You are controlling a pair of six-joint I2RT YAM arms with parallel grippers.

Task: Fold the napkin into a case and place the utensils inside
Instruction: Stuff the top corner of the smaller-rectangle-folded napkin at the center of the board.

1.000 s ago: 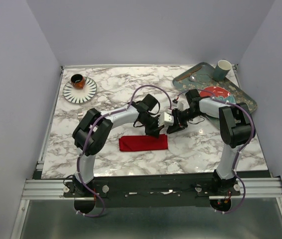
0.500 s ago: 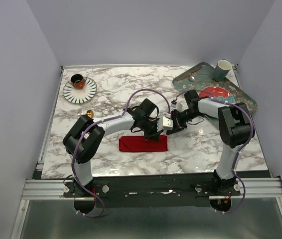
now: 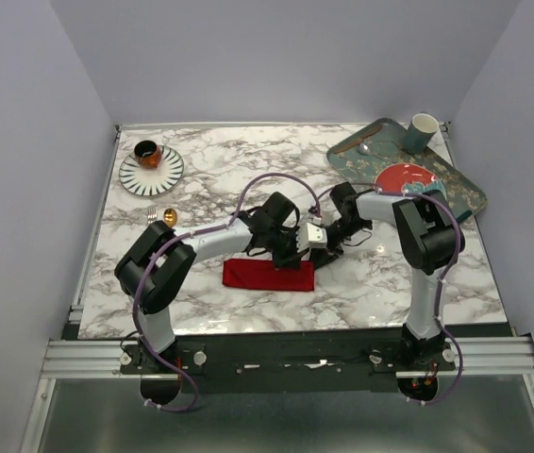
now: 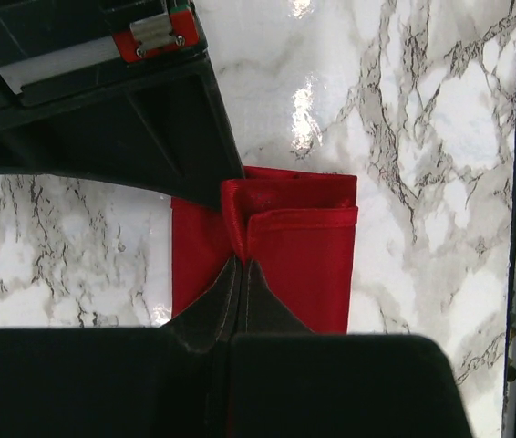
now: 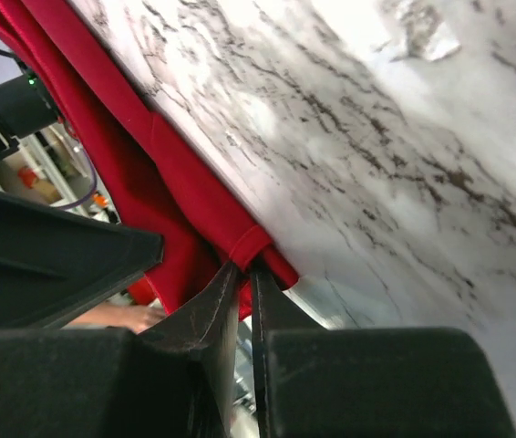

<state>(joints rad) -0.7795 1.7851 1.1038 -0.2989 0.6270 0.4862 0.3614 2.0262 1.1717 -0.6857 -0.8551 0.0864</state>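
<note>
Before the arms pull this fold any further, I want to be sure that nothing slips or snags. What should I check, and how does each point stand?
1. The left gripper is shut on a raised fold of the napkin: ok.
2. The right gripper is shut on the napkin's rolled hem: ok.
3. The napkin lies as a narrow strip on the table: ok.
4. The spoon and the fork lie off the cloth, far to its left: ok.
5. Both grippers pinch the same layer: cannot tell.
</note>
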